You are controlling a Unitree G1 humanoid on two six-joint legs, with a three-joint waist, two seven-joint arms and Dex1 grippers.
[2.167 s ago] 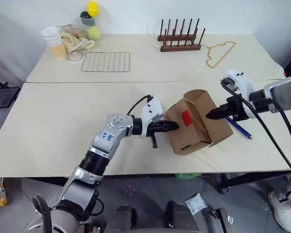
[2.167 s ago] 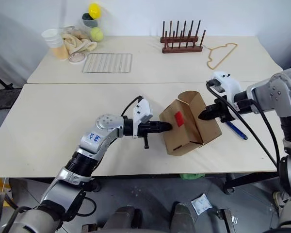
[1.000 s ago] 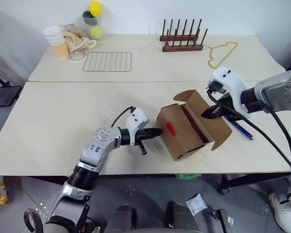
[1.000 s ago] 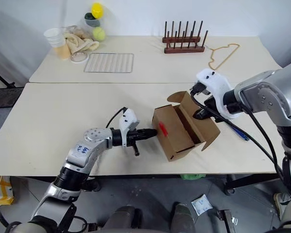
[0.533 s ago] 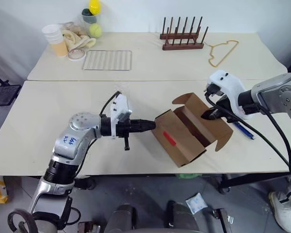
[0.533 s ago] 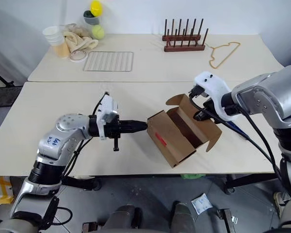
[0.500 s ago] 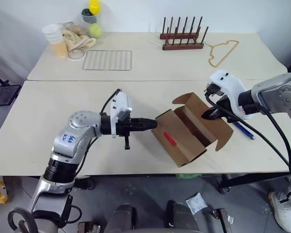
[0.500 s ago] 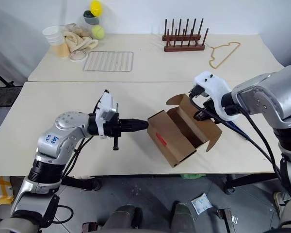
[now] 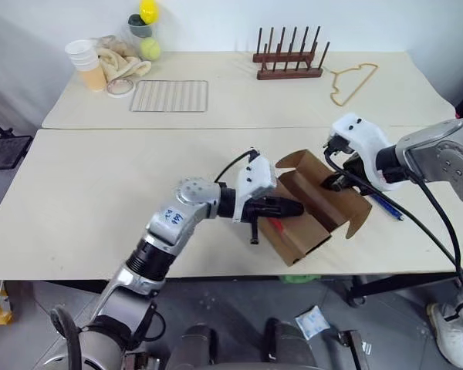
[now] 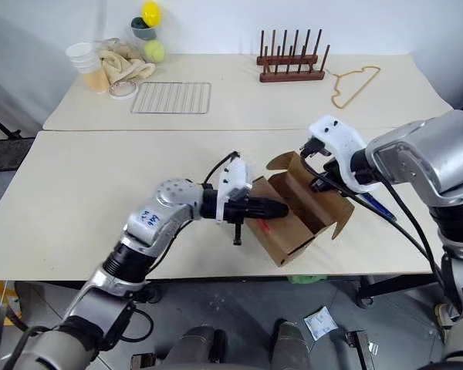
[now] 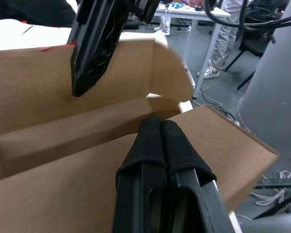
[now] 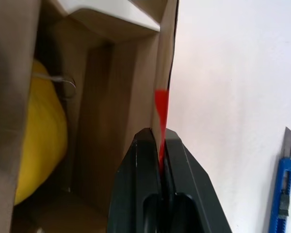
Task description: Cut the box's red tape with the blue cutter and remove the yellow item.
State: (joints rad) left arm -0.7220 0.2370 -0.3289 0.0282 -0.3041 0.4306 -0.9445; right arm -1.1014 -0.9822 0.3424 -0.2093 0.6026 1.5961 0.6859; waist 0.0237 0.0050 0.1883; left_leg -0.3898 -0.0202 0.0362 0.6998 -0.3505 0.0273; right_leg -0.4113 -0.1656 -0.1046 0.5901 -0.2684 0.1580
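Note:
The brown cardboard box stands open near the table's front edge. My right gripper is shut on the box's far wall, pinching the edge that carries a strip of red tape. Inside the box lies the yellow item. My left gripper is shut and empty. It points right, with its tips over the box's near wall at the opening. Another bit of red tape shows on the box's front. The blue cutter lies on the table right of the box, held by neither gripper.
On the back table are a wooden peg rack, a wire hanger, a wire grid, stacked cups and a dark container topped by a yellow ball. The box is close to the table's front edge.
My left gripper has swung right and a little up, from beside the box's left face to over its opening. The right gripper has kept its hold on the far wall.

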